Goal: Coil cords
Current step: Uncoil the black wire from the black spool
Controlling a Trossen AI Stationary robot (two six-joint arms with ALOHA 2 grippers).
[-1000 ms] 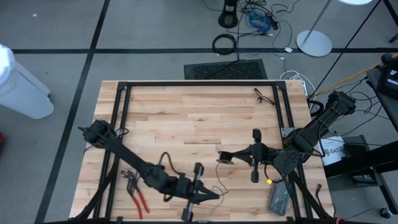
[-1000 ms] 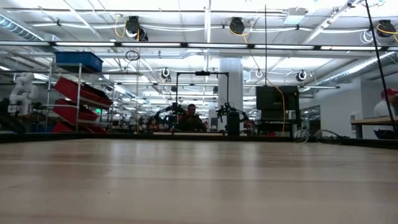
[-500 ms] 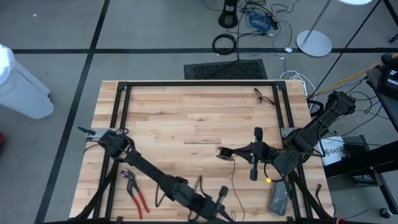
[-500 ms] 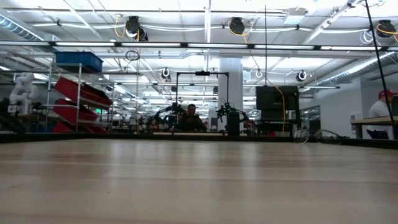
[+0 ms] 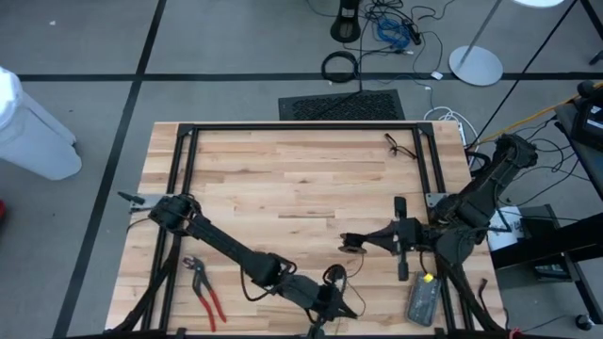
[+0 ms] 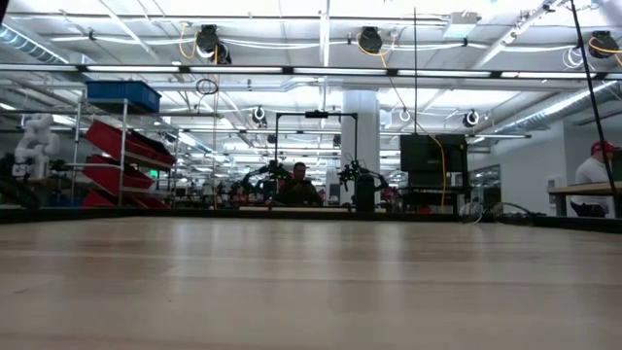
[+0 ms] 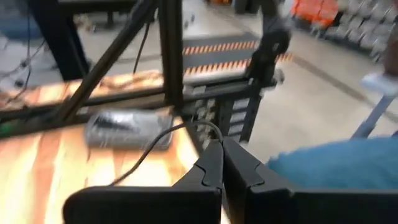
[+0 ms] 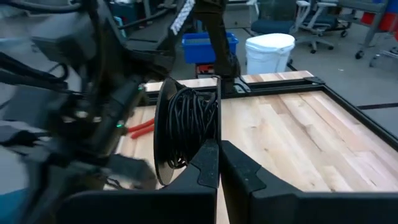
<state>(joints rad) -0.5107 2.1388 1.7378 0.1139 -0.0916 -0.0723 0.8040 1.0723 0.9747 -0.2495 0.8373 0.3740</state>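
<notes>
The cord is a very thin black wire. Most of it is wound on a small round dark puck (image 8: 185, 132), seen in the high view as puck (image 5: 350, 249) right of the table's middle. My right gripper (image 8: 217, 148) is shut on that puck. A free length of cord (image 5: 334, 275) runs from the puck toward the near edge, to my left gripper (image 5: 350, 309), which is shut on it and points almost level. The low view shows neither gripper nor cord. My left gripper pinches the thin cord (image 7: 202, 127) at the free ends of its two fingers. From there the cord bends in a small loop and trails slack down over the table. My right gripper pinches the puck's rim (image 8: 200, 154) between its two fingers, coming almost level from the table's right. The puck stands on edge, the wound cord facing the wrist camera, and is lifted off the table.
Red-handled pliers (image 5: 205, 287) lie near the front left. A grey flat device (image 5: 421, 301) lies at the front right corner, by the black frame rails (image 5: 435, 179). A small black wire thing (image 5: 400, 146) lies at the far right. The table's far half is bare wood.
My left gripper has gone toward the table's right along the near edge and sunk a good deal. It has turned and rolled while staying nearly level, drawing the cord's free length with it. My right gripper has shifted slightly toward the right with the puck.
</notes>
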